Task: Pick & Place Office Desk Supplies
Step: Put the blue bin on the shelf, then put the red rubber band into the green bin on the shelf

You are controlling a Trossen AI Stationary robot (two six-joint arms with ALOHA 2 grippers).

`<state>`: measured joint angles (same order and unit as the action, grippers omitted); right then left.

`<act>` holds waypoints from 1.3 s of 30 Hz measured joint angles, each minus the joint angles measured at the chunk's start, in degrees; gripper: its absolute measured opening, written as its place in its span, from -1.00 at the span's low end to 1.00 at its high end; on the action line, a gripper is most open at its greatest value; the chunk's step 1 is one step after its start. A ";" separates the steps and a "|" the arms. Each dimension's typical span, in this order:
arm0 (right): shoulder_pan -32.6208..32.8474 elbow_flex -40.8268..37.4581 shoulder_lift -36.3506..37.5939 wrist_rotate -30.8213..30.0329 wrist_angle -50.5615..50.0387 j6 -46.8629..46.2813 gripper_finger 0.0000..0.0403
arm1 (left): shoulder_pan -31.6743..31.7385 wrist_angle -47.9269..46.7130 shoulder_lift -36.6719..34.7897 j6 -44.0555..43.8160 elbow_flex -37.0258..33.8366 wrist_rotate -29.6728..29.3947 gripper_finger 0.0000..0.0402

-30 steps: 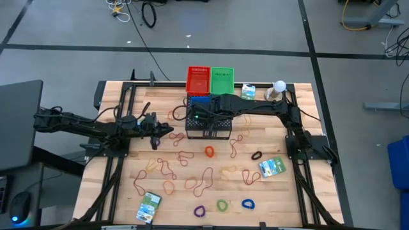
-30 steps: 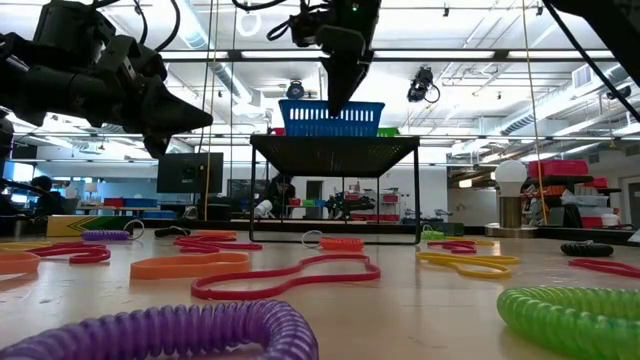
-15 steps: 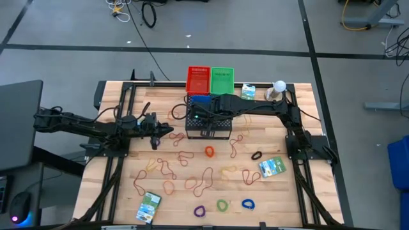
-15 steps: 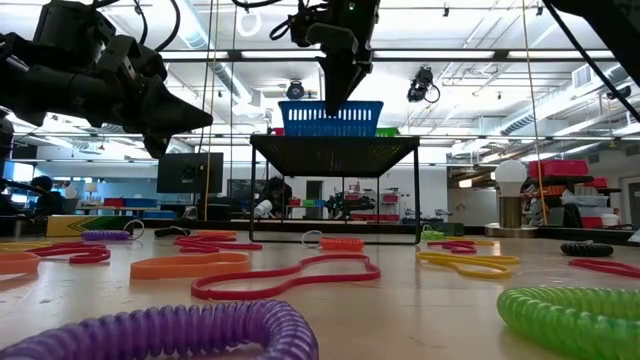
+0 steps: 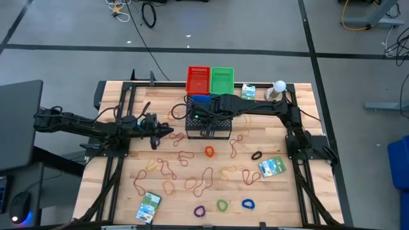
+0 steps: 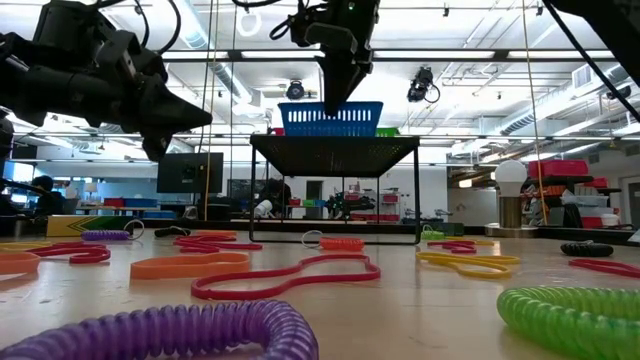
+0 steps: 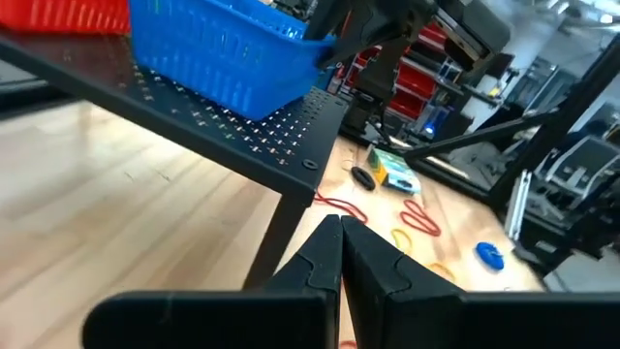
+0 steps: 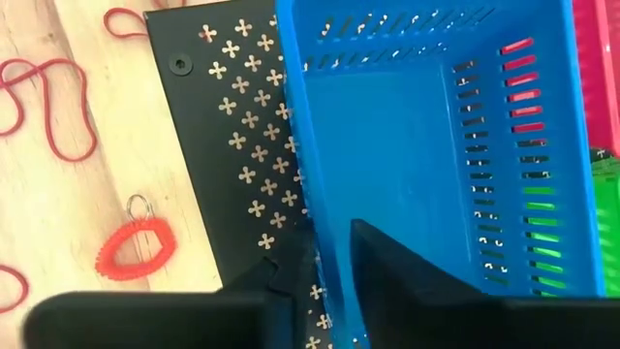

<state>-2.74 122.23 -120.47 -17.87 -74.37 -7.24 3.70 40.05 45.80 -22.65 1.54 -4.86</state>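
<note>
A: Where is the right hand (image 8: pixel 325 254) sitting?

B: It is hovering over the black perforated metal stand (image 5: pixel 208 125) at the far middle of the wooden counter (image 5: pixel 287 198). Its fingers are standing slightly apart, one on each side of the near wall of the blue slotted plastic basket (image 8: pixel 426 145) that is resting on top of the stand. Whether they are pressing that wall, I cannot tell.

A: And the left hand (image 7: pixel 340 254)?

B: Its fingers are pressed together with nothing between them. It is hanging above the left part of the counter, pointing toward the stand.

A: Where are the supplies lying?

B: The thin red, orange and tan rubber bands (image 5: pixel 204 181) are lying scattered across the middle of the counter, nearer than the stand. The thick purple coil loop (image 5: pixel 199 210), the green coil loop (image 5: pixel 222 206) and the blue coil loop (image 5: pixel 248 204) are lying in a row along the near edge. A green-and-white box (image 5: pixel 148 207) is sitting at the near left, another green-and-white box (image 5: pixel 271 167) on the right. A red coil loop (image 8: pixel 136 246) is lying just beside the stand.

A: Anything behind the stand?

B: A red plastic basket (image 5: pixel 198 79) and a green plastic basket (image 5: pixel 222 79) are standing side by side at the far edge.
</note>
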 joint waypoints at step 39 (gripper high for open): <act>23.02 -56.87 40.39 -12.06 38.28 -31.75 -0.89 | -2.60 -7.32 1.62 -4.91 7.18 13.10 -0.97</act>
<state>20.28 65.36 -80.08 -29.93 -36.09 -38.99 1.10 32.73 47.42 -27.55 8.72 8.24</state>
